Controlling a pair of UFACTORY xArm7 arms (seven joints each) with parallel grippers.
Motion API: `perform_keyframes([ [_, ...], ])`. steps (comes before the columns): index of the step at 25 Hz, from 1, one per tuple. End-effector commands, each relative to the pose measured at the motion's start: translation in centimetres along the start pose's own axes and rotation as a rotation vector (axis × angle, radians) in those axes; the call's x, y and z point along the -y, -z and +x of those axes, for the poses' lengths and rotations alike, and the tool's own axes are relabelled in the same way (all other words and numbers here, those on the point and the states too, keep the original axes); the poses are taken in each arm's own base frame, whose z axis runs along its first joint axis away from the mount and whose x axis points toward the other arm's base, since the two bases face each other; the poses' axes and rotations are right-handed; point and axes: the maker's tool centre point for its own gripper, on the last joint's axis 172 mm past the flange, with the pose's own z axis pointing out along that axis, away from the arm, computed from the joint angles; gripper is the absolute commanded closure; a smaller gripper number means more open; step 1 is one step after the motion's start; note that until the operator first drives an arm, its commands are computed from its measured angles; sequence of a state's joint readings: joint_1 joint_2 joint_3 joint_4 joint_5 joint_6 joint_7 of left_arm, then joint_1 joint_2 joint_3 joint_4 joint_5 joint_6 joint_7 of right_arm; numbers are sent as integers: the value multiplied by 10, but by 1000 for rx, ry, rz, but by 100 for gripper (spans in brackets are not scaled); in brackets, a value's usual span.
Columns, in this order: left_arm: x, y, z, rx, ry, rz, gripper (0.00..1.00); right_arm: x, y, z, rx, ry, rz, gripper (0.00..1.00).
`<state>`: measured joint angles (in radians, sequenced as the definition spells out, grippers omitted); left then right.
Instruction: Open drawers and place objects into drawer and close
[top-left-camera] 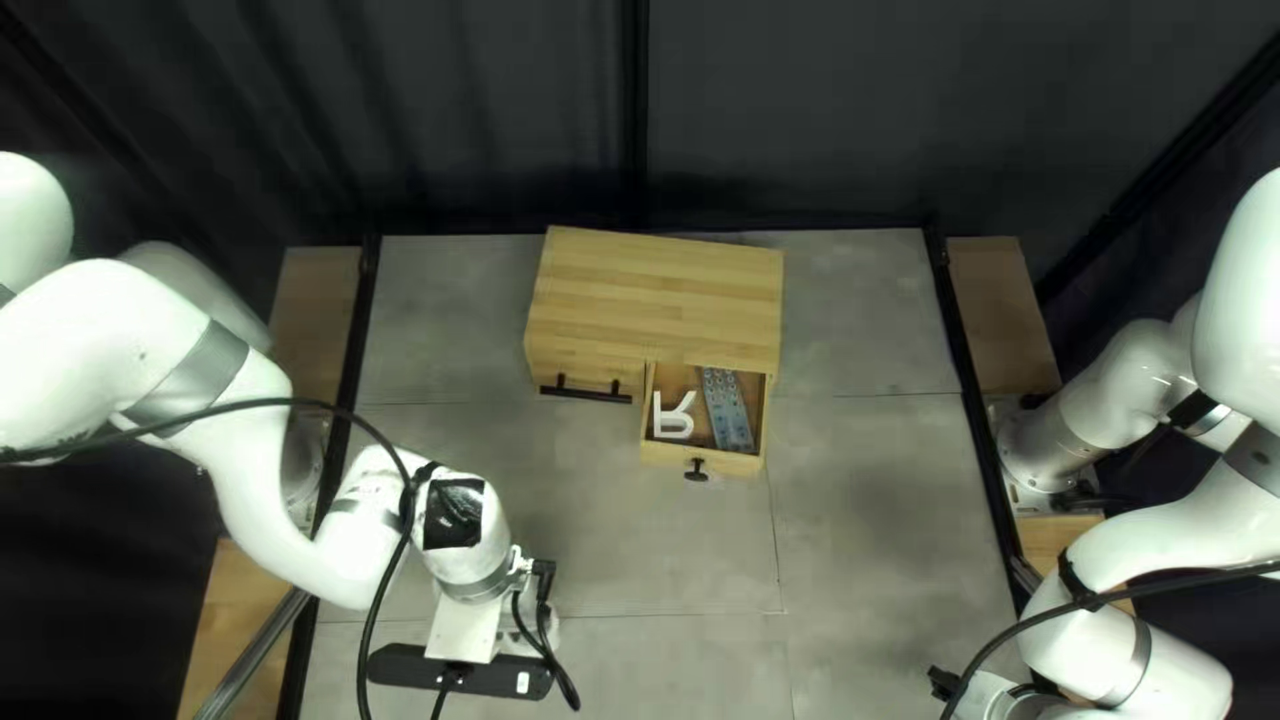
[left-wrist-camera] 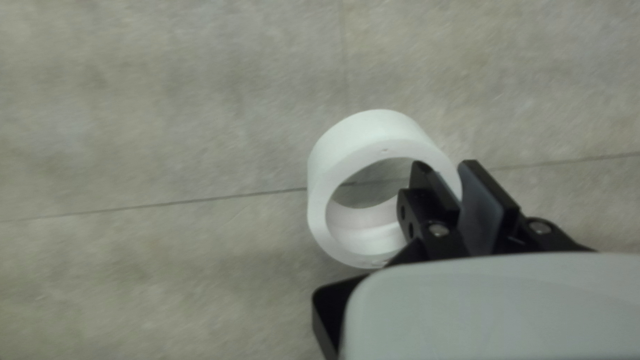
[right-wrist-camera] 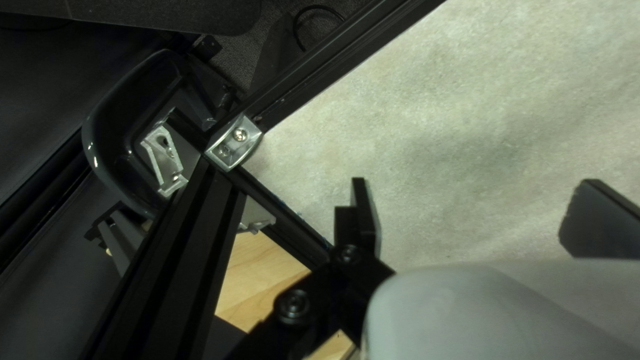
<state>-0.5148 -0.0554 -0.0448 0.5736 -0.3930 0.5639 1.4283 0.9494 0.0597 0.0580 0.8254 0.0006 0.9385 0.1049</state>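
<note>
Left wrist view: the white ring [left-wrist-camera: 353,143] has its wall pinched by the left gripper [left-wrist-camera: 444,164], one finger inside. Lift it above the open drawer's front [top-left-camera: 736,462], then lay it low near the letter R [top-left-camera: 675,419] and perforated plate [top-left-camera: 727,410]. The right gripper [right-wrist-camera: 475,182] is spread.

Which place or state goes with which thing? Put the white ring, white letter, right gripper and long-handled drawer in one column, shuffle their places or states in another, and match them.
Things:
1. White ring
2. White letter
3. Right gripper
4. Long-handled drawer

Places or states:
a. Closed
b. In the open drawer, beside the metal plate
c. Gripped by its wall in the left gripper
d. Open, holding nothing

Pairs: 1-c, 2-b, 3-d, 4-a
</note>
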Motion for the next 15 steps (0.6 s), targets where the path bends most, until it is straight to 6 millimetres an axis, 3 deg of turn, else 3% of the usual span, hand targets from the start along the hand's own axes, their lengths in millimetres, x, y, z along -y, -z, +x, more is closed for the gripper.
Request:
perform_keyframes([
  [1, -13, -7, 1, -11, 29, -5, 100, 0, 0, 0, 0, 0, 0, 0],
  [8, -24, -7, 0, -9, 70, -9, 98, 0, 0, 0, 0, 0, 0, 0],
  [10, -29, -8, -1, -5, 83, -20, 86, 0, 0, 0, 0, 0, 0, 0],
  [11, -33, -10, -2, -2, 93, -28, 73, 0, 0, 0, 0, 0, 0, 0],
  [12, -34, -10, -2, -1, 97, -32, 73, 0, 0, 0, 0, 0, 0, 0],
  [13, -37, -10, -3, 1, 107, -38, 43, 0, 0, 0, 0, 0, 0, 0],
  [14, -38, -9, -2, 3, 113, -39, 34, 0, 0, 0, 0, 0, 0, 0],
  [15, -38, -9, -2, 3, 113, -39, 0, 0, 0, 0, 0, 0, 0, 0],
])
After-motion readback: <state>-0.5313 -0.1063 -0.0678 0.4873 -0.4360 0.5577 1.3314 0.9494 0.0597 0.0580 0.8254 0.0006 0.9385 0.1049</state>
